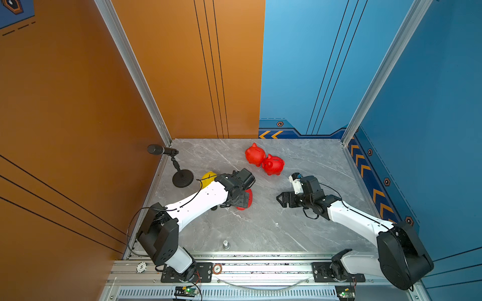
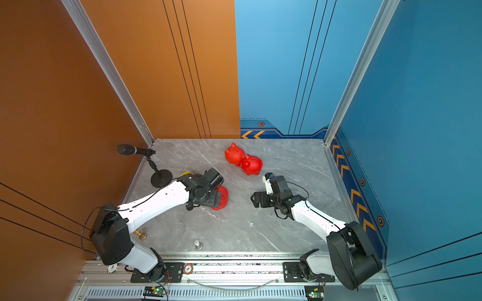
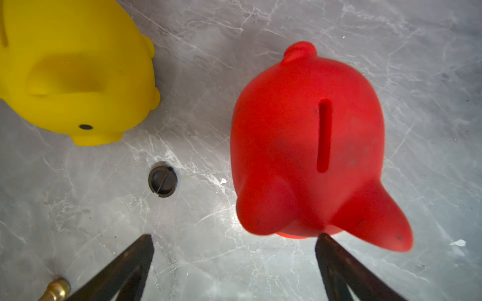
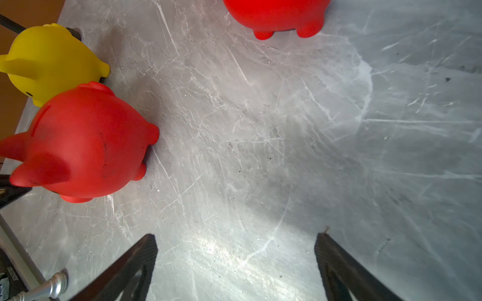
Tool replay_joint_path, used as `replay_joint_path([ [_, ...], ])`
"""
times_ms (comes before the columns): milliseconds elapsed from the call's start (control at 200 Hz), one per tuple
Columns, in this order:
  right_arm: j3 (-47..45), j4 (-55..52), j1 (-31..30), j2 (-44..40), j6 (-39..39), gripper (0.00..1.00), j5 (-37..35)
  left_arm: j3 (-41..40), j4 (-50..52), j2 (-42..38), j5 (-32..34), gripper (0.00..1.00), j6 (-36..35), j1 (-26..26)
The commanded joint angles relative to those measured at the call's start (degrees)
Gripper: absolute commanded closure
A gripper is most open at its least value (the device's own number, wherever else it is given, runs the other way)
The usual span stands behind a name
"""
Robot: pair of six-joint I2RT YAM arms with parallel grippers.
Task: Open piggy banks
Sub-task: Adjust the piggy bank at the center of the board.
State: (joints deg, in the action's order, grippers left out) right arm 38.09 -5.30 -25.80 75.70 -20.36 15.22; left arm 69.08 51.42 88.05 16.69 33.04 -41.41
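With left gripper point(image 3: 234, 235) and right gripper point(image 4: 236, 235) both spread empty, the near red piggy bank point(image 3: 307, 146) looks light, hollow, slick plastic, best pinched across its rounded flanks.

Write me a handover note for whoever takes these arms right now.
Left claw: open, empty, beside the near red pig.
Right claw: open, empty, over the table.
Yellow pig sits beside the near red pig; a black plug lies loose between them.
Two rear red pigs touch each other.
Done: one plug out, from which pig I cannot tell.
Left: check undersides, unplug the rest.
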Motion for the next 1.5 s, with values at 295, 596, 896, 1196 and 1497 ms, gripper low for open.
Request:
replay_joint_path([
  [295,3.1,0.4,-1.4,1.7,1.1,0.04,1.0,-0.3,-7.2,-1.6,-10.0,0.02,-3.7,2.4],
  [596,3.0,1.4,-2.5,1.9,1.2,0.0,1.9,1.1,-9.1,3.6,-8.7,0.02,-2.3,1.6],
  [896,2.9,1.8,-3.4,2.4,1.3,0.0,1.7,1.9,-10.3,6.0,-6.1,0.02,-1.5,1.4],
  [1196,2.2,1.6,-3.5,1.7,1.5,0.0,1.2,2.7,-10.1,7.5,-6.1,0.13,-0.4,1.4],
  [1497,2.9,0.2,-2.4,0.5,2.2,0.0,0.4,0.9,-12.7,4.3,-16.7,0.34,-1.5,0.2],
])
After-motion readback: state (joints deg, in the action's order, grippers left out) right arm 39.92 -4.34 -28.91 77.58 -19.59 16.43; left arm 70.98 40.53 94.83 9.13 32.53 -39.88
